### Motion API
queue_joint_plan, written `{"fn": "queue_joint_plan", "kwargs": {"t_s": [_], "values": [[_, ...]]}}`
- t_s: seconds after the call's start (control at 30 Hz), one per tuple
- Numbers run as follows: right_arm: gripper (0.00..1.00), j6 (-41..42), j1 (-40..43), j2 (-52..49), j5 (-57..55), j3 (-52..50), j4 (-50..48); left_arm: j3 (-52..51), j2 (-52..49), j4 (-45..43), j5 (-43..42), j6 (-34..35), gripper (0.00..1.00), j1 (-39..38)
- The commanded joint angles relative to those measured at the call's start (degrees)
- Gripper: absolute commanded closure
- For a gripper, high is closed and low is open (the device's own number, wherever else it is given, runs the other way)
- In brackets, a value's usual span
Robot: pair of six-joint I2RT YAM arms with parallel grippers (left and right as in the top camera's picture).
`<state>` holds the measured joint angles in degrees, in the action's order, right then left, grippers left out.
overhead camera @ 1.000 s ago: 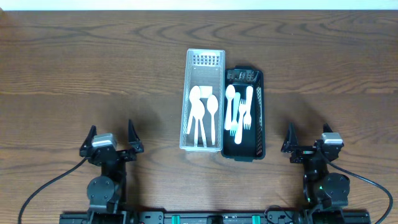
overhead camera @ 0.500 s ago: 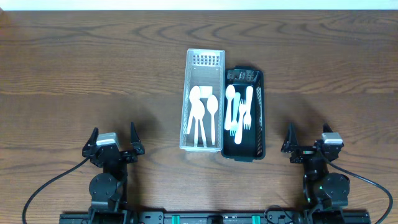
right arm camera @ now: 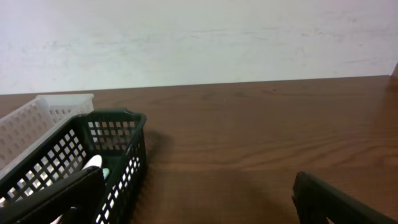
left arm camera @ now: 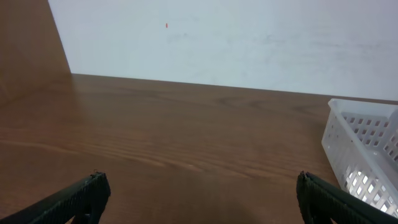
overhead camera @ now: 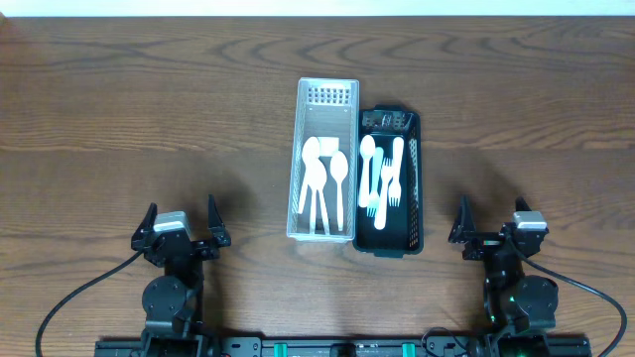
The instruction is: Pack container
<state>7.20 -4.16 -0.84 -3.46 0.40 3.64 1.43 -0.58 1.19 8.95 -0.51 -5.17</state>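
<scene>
At counter [overhead camera: 119, 119] centre, white basket [overhead camera: 328, 94] and dark basket [overhead camera: 415, 178] are sitting touching, holding plastic cutlery [overhead camera: 338, 171]. At seven and five o'clock, left gripper [overhead camera: 180, 213] and right gripper [overhead camera: 491, 213] are resting released, empty. Lifting one basket is risking dragging its neighbour.

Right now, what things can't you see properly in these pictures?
Overhead: the white spoons overlap, so their count is unclear.
Left wrist: the white basket is cut off by the right edge; its contents don't show.
Right wrist: the black basket's cutlery is mostly hidden by its mesh wall and the bottom edge.
</scene>
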Motion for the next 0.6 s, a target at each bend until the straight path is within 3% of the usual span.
{"fn": "queue_joint_plan", "kwargs": {"t_s": [0.0,0.57], "values": [[0.01,0.68,-0.74,0.35,-0.61,-0.09,0.22,-1.09,0.35,2.21,0.5,-1.18,0.02,-0.22],[0.01,0.68,-0.74,0.35,-0.61,-0.09,0.24,-1.09,0.35,2.21,0.5,-1.18,0.02,-0.22]]}}
